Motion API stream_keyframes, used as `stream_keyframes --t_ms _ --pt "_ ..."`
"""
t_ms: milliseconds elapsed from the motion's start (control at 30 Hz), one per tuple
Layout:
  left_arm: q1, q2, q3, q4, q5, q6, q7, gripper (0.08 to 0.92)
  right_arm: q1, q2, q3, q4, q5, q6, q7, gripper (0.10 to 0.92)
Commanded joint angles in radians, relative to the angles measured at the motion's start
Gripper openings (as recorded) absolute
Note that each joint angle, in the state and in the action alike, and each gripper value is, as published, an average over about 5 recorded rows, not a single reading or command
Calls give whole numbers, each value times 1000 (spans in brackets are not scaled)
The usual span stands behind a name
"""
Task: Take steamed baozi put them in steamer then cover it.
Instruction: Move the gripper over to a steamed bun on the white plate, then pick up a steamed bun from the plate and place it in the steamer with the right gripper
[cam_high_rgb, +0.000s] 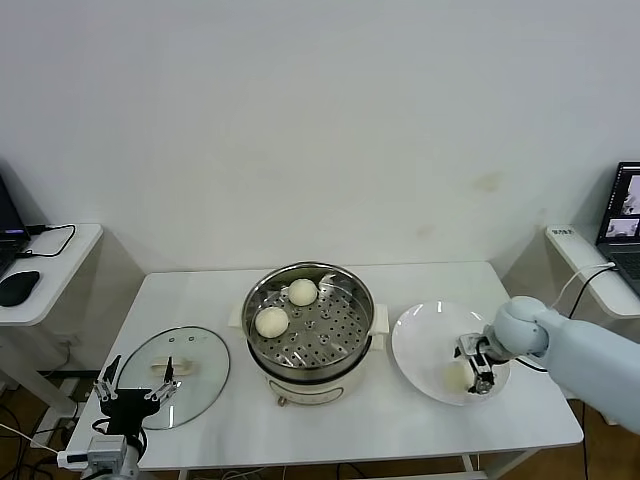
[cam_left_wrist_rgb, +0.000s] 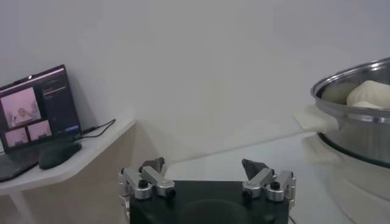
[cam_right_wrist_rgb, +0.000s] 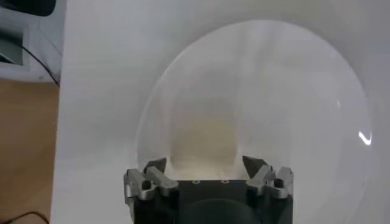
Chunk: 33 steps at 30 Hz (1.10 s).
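Note:
Two steamed baozi lie on the perforated tray of the steamer at mid-table. A third baozi rests on the white plate to the right. My right gripper is down over this bun, jaws open, one finger close to each of its sides. The glass cover lies flat on the table at the left. Above its near edge hovers my left gripper, open and holding nothing. The left wrist view also shows the steamer with a baozi in it.
A side table with a mouse and cable stands at the left. Another shelf with a laptop is at the right. The white table's front edge runs just below the cover and plate.

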Motion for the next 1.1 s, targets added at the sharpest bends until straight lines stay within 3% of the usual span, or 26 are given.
stream_keyframes --t_ms 33,400,700,900,1100 --pt "0 -1 1 0 0 0 0 823 -11 19 9 -14 -6 -2 6 703" --pt "-3 -3 3 0 -1 0 0 823 47 -28 5 32 25 -9 -19 560" --pt "-11 6 8 -8 -3 2 1 823 311 -72 -53 88 152 -21 -38 561" --pt "-17 12 14 -8 -3 3 2 823 572 5 -178 71 262 -16 -30 568" --pt "-13 17 10 -14 -5 3 2 823 766 175 -297 33 367 -14 2 568"
